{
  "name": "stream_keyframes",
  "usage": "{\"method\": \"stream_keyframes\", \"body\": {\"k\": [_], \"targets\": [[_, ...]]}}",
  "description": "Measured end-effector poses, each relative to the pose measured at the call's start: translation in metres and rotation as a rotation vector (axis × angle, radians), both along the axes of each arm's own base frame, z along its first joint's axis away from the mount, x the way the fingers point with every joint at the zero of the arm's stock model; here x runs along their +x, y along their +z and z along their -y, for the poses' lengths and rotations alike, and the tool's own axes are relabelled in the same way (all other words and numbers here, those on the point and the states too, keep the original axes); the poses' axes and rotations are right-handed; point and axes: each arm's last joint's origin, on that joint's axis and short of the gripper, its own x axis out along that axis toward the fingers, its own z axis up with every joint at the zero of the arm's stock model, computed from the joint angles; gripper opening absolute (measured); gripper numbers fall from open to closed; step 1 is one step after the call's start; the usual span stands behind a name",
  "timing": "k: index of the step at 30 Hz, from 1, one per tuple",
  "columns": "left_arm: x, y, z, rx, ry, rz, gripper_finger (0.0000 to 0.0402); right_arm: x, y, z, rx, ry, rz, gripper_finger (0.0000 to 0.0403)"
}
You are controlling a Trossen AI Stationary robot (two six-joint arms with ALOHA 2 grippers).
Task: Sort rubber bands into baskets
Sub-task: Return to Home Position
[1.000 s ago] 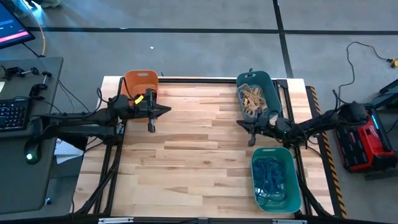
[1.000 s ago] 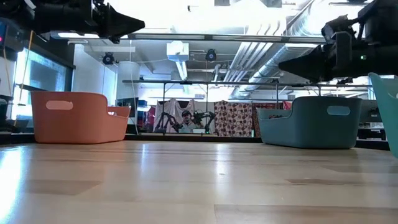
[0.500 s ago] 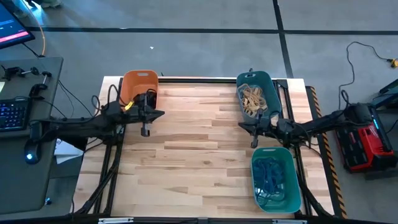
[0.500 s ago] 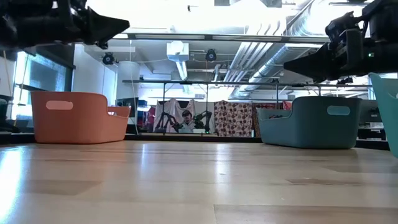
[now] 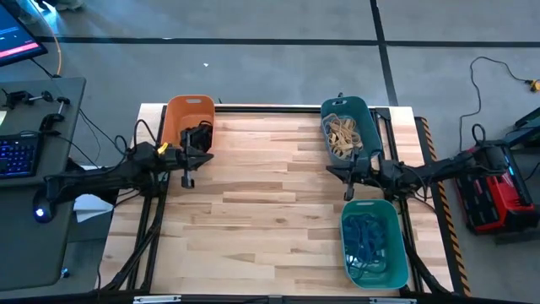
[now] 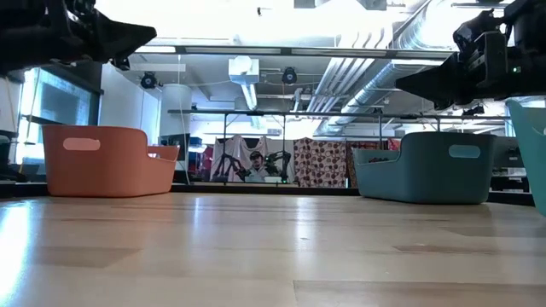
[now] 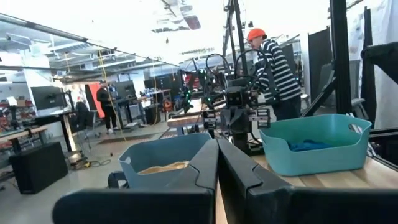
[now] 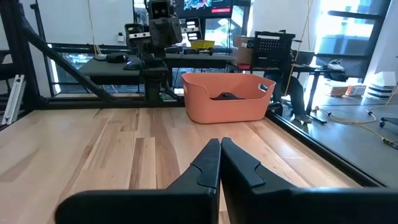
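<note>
Both arms have drawn back outward; I see the left gripper (image 5: 202, 155) by the orange basket (image 5: 174, 114), the right gripper (image 5: 333, 172) between the teal basket (image 5: 369, 122) and the green basket (image 5: 397, 232), both sets of fingers clenched empty.

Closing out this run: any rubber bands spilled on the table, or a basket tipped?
Nothing stands out. The tan bands lie in the teal basket, blue bands in the green basket, black bands in the orange basket; all three stand upright.

1. The orange-salmon basket (image 5: 186, 108) held black rubber bands (image 8: 227, 96).
2. The dark teal basket (image 5: 348, 103) held tan rubber bands (image 5: 342, 133).
3. The lighter green basket (image 5: 375, 205) held blue rubber bands (image 5: 365, 241).
4. The surface (image 5: 270, 198) showed pale, streaked wood planks.
5. A person's sweater (image 7: 280, 65) was black-and-white striped, and the cap (image 7: 255, 33) was orange.
</note>
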Motion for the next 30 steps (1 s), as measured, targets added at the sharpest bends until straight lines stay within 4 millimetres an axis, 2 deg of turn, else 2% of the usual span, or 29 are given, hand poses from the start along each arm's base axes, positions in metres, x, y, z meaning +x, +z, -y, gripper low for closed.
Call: {"method": "stream_keyframes", "body": {"k": [19,27,30], "targets": [[-0.027,-0.002,0.007,-0.003,-0.002,0.023,0.0,-0.002,0.003,-0.001,0.01,0.059,0.023,0.0],[-0.027,-0.003,0.007,-0.003,0.011,-0.005,0.0,-0.01,0.005,0.001,0.008,-0.006,0.014,0.0],[-0.026,-0.004,0.008,-0.006,-0.015,-0.012,0.0,-0.016,0.011,0.0,0.001,0.009,0.062,0.0]]}}
